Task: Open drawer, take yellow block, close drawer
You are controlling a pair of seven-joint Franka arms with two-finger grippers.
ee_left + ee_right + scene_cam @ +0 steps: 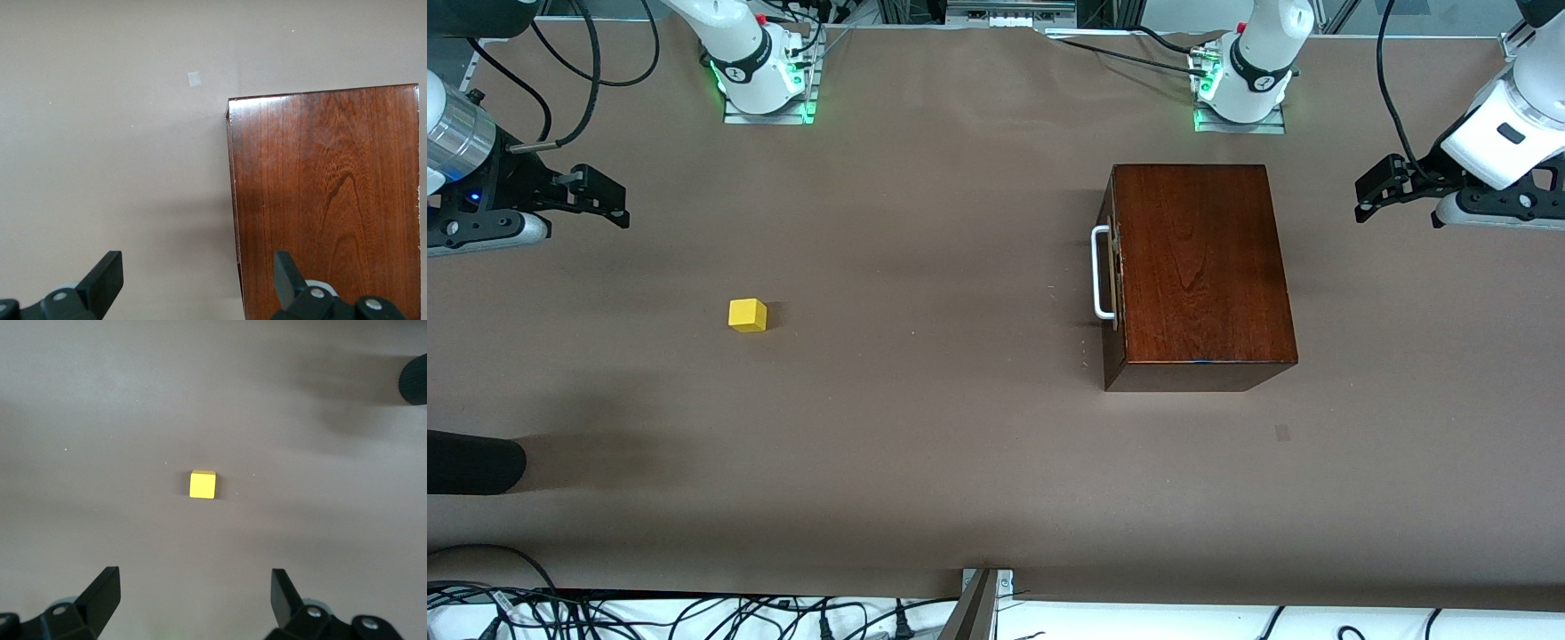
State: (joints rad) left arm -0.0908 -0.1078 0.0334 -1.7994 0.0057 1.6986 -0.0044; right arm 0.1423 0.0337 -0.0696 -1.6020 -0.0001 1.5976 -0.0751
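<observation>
The dark wooden box (1196,267) stands toward the left arm's end of the table. Its drawer (1113,271) is shut, and the white loop handle (1100,271) faces the right arm's end. The yellow block (747,315) lies alone on the bare table toward the right arm's end, outside the box. My right gripper (614,200) hangs open over the table at that end, and its wrist view shows the yellow block (202,485) ahead of the open right gripper (195,590). My left gripper (1371,196) hangs open beside the box. In the left wrist view the left gripper (198,273) straddles an edge of the box (327,200).
A black rounded object (471,462) juts in over the table at the right arm's end, nearer the front camera than the block, and shows as the black object (415,380). A small pale patch (1282,433) marks the cloth near the box. Cables (694,613) lie along the near edge.
</observation>
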